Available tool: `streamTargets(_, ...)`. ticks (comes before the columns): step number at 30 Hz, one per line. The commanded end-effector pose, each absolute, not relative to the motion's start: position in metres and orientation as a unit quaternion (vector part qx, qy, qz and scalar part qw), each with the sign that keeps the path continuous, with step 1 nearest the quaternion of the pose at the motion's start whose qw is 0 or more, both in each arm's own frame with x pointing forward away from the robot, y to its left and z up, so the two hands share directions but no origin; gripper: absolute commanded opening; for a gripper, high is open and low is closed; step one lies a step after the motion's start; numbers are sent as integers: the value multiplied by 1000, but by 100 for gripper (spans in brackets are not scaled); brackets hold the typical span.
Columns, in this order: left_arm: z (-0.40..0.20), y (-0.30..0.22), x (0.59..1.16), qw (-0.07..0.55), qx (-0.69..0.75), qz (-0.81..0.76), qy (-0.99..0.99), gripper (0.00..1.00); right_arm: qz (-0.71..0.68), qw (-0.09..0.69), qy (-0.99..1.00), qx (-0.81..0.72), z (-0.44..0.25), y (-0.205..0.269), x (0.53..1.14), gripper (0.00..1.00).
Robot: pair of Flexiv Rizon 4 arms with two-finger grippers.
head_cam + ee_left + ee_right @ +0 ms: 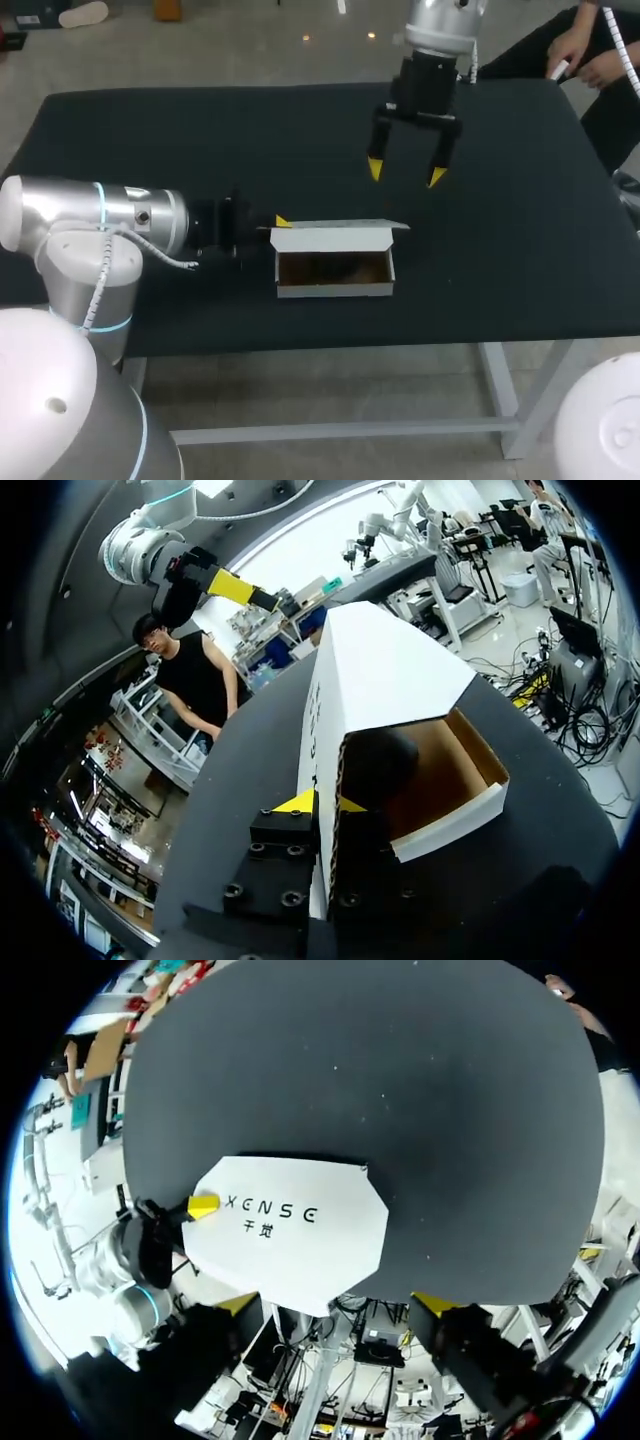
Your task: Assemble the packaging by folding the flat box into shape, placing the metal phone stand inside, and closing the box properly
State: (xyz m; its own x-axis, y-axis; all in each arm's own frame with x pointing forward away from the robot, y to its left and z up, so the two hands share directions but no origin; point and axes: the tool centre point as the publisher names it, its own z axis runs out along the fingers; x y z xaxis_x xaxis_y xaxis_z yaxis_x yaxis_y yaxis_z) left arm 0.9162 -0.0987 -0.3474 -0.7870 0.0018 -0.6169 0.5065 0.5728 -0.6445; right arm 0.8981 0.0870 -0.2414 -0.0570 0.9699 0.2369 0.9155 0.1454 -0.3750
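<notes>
The white box [335, 285] lies near the table's front edge, its brown inside open upward and its lid [340, 226] raised along the back. A dark object, seemingly the phone stand [385, 760], rests inside at the box's left end. My left gripper [278, 222] is at that end, shut on the box's thin cardboard wall [325, 780], with one yellow tip on each side. My right gripper [405, 172] hangs open above the table behind the box, with nothing between its fingers. In the right wrist view the lid's printed white face [290, 1230] lies ahead of the right gripper [335, 1305].
The black table [520, 230] stretches bare to the right of and behind the box. Its front edge [330, 345] runs close below the box. My left arm [110, 225] lies low over the table's left side.
</notes>
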Motion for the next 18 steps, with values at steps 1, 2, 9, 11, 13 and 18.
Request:
streamTargets(1,-359,-95,911,308,152,-444,827,0,82,234,-723,-645,-250,94,898,100)
streamTargets(2,-360,-95,910,310,155,-445,826,0,83,234,-722,-646,-252,95,897,100)
streamTargets(9,-362,-96,908,334,154,-432,824,0,95,244,-715,-648,-267,98,888,65)
streamTargets(11,-362,-96,907,342,148,-431,822,0,97,246,-713,-649,-271,99,885,63)
streamTargets(13,-362,-95,906,349,146,-431,819,0,99,249,-711,-651,-276,99,881,63)
streamTargets(18,-362,-95,904,362,142,-425,818,0,99,261,-706,-651,-288,97,877,61)
